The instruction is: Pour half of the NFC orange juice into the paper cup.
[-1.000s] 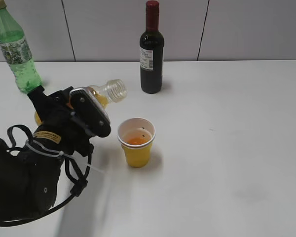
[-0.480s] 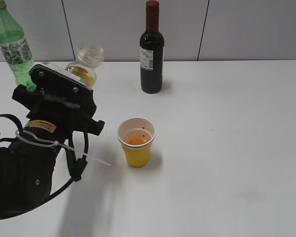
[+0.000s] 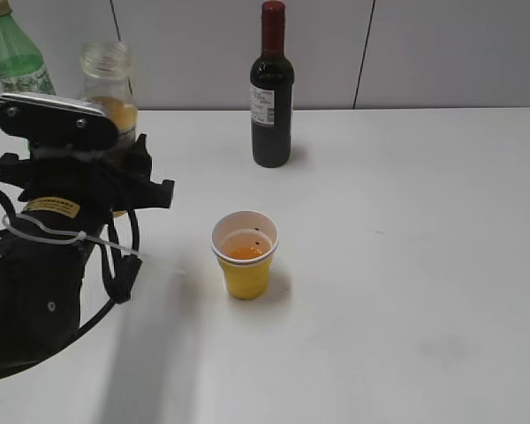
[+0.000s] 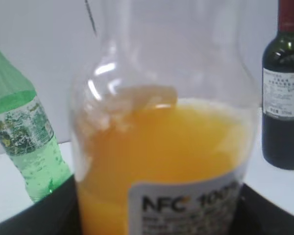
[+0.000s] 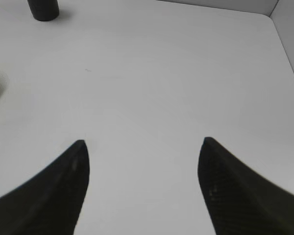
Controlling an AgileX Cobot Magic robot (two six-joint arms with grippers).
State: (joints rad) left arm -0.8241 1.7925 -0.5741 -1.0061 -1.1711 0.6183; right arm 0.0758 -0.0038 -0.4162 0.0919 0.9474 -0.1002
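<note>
My left gripper is shut on the NFC orange juice bottle and holds it upright at the left of the table, well left of the paper cup. In the left wrist view the bottle fills the frame, about half full of orange liquid, with its white label low down. The yellow paper cup stands near the table's middle with some orange juice inside. My right gripper is open and empty above bare table; it does not show in the exterior view.
A dark wine bottle stands at the back middle, also in the left wrist view. A green soda bottle stands at the back left behind my left arm, also in the left wrist view. The table is white.
My left gripper has swung the juice bottle from lying tilted toward the cup to standing upright, and has moved up and left away from the cup.
</note>
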